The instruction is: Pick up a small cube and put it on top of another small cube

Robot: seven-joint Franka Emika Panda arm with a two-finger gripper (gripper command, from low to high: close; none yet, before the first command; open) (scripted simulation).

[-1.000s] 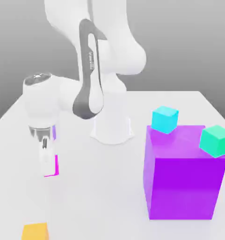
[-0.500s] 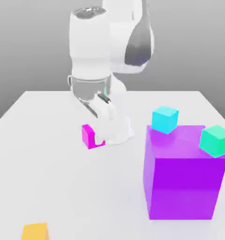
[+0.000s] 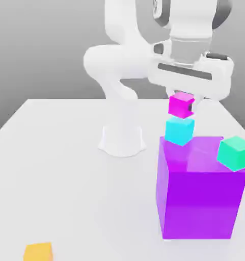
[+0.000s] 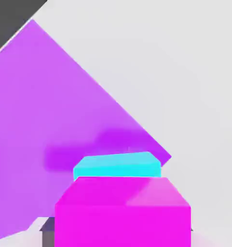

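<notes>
Two cubes that were well apart a second ago now sit one over the other: the small magenta cube (image 3: 180, 106), which was then low over the surface (image 3: 63, 173) at the exterior view's left, has been carried across and up to the cyan cube (image 3: 179, 131). The cyan cube has not shifted; it rests on a top corner of the big purple block (image 3: 200, 204), as before. In the exterior view the magenta cube's underside meets the cyan cube's top, or is just above it, and it looks turned a little against the cube below. The hand (image 3: 183, 98) hangs directly over the magenta cube, close on its top, but I cannot tell from these views whether it grips the cube or has let it go. From the hand view the magenta cube lies nearest, with the cyan one showing just past it and purple beyond. My reading is that the carry is finished and the task hangs on the release: if the magenta cube sits squarely enough, it should stay when the hand lifts away. The teal-green cube (image 3: 235, 153) and the orange cube (image 3: 38, 252) are where they were.
</notes>
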